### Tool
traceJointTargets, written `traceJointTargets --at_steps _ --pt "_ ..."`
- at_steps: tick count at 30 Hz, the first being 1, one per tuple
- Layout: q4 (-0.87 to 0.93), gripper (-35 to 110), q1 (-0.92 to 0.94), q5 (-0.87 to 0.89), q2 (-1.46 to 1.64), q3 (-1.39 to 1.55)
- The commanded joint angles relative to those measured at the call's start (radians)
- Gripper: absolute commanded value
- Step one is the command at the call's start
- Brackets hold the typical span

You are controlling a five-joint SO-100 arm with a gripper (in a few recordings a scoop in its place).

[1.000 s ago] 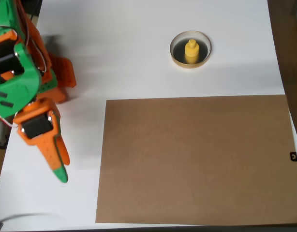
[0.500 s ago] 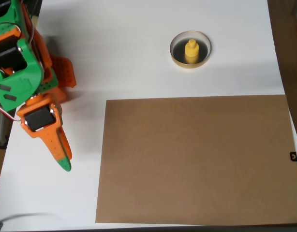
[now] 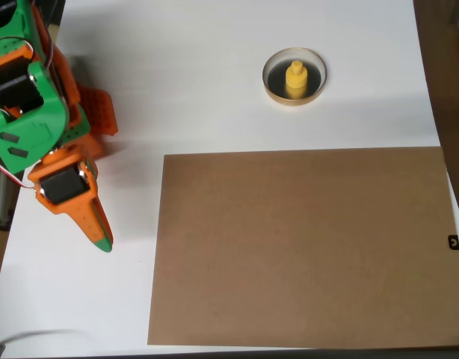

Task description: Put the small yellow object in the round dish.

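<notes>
Small yellow object (image 3: 294,78), seemingly light and rigid, graspable by its knob, sits in round dish (image 3: 294,76), well apart from the empty, closed tool (image 3: 99,238).

arm (image 3: 35,112): upper part running off the top-left edge | gripper (image 3: 101,241): jaws overlapping, gap not showing | brown board (image 3: 304,247): right edge nearing the frame limit

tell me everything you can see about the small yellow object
The small yellow object is a tiny bright yellow piece that looks like plastic, with a wider round base and a narrower knob on top. It stands upright inside the round dish, on the dish's dark inside, roughly centred and ringed by the pale gold-tan rim. Only the dish touches it. The dish sits on the white table, above the brown sheet in the overhead view. The gripper is far off at the left, holding nothing.
</notes>
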Motion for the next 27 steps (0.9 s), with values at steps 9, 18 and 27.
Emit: traceJointTargets --at_steps 9,18,27 --pt "0.014 0 0.023 0.008 0.018 -0.005" --pt "0.014 0 0.023 0.008 0.018 -0.005" --pt "0.014 0 0.023 0.008 0.018 -0.005"
